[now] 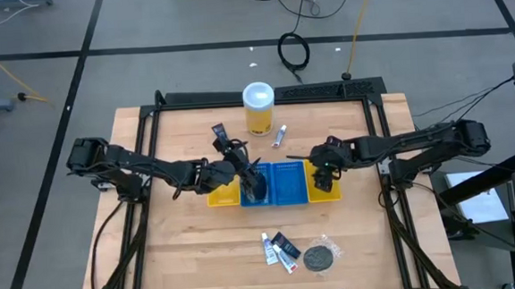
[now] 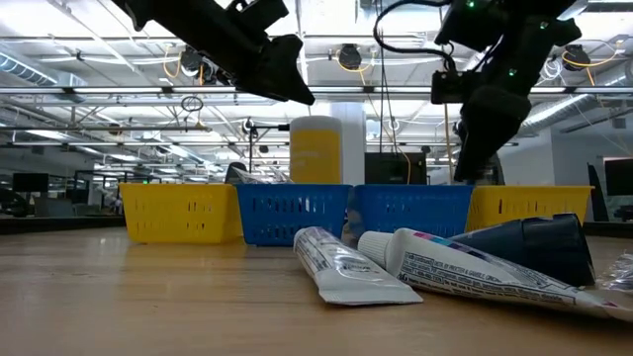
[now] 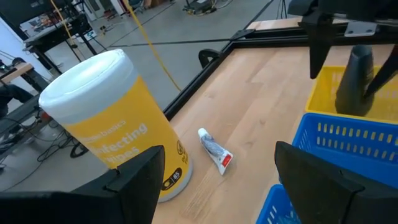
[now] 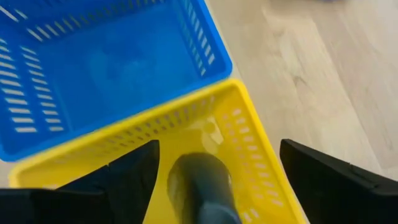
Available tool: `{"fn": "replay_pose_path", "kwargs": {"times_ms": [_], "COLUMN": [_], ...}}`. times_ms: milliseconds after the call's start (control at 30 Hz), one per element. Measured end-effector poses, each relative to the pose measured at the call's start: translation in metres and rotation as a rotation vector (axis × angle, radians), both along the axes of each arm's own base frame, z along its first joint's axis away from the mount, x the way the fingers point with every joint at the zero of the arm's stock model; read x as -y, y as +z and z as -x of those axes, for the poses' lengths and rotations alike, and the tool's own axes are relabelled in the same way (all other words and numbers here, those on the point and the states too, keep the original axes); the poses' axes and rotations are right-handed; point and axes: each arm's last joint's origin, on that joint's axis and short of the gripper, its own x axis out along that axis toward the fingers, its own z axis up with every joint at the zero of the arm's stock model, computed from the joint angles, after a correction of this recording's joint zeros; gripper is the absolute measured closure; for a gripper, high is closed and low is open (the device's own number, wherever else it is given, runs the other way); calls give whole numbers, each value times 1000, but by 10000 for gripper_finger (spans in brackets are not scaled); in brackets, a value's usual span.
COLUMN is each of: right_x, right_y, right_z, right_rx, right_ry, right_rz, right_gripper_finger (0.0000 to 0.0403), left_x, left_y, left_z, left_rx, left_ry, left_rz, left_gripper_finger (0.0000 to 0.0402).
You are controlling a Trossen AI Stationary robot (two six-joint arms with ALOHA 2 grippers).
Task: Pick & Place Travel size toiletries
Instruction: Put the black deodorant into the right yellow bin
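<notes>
Hovering right gripper (image 1: 325, 178) open over yellow tray (image 1: 323, 194), dark tube (image 4: 202, 186) between fingers, left gripper (image 1: 253, 182) open.

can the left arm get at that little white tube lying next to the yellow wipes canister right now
Probably yes. The left gripper hangs open over the blue tray, and the small white tube lies alone on bare wood just beyond it, beside the yellow canister. Nothing sits between them; the canister stands close, though.

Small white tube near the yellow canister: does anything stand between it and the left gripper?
Nothing visible does. The left gripper, open above the blue tray, faces the white tube across bare table. The yellow canister stands close beside the tube, not touching it.
</notes>
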Motion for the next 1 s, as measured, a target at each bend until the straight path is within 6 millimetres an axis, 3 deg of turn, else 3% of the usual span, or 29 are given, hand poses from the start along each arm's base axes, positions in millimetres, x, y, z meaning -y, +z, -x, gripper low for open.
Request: {"fn": "replay_pose_path", "kwargs": {"times_ms": [500,633,1000], "right_x": [1,1,0], "right_y": [18,28,37], "right_z": [-10,-10,-11], "right_rx": [196,273,356], "right_ry": [78,90,98], "right_rz": [65,82,93], "right_gripper_finger": [106,106,110], "left_x": [-5,-18,-70], "left_y": [-2,-11,-27], "left_z": [3,11,25], "left_rx": [-48,-132,-167], "left_ry": [86,237,381], "left_rz": [-59,-87,155], "left_gripper_finger": [105,105,105]}}
